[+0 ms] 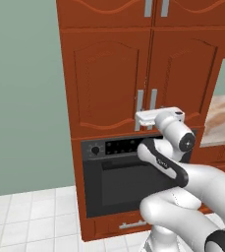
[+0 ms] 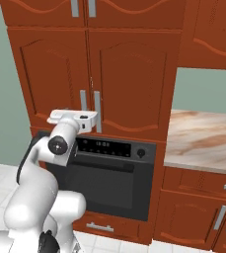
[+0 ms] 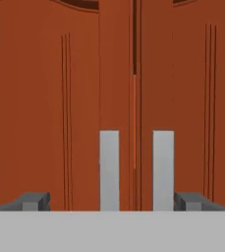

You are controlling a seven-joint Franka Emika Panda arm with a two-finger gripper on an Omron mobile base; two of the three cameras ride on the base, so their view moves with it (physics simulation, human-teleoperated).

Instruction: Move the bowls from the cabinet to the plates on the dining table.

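While shut: two doors (image 3: pixel 60 98), two handles (image 3: pixel 109 170)

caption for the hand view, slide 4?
Open gripper faces closed reddish-brown wooden cabinet doors, both silver bar handles between its fingertips.

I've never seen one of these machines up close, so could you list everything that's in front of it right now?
cabinet: one, tall, reddish-brown, arched doors shut, above the oven.
bar handles: two, silver, upright, on either side of the door seam.
oven: one, black, built in under the doors.
low drawer cabinets: reddish-brown, right of the oven.
marble top: one, beige-and-white, over the low cabinets.
wall: pale green, left.
floor: white tiles.
arm: one, white.
gripper: one, open, facing the handles.
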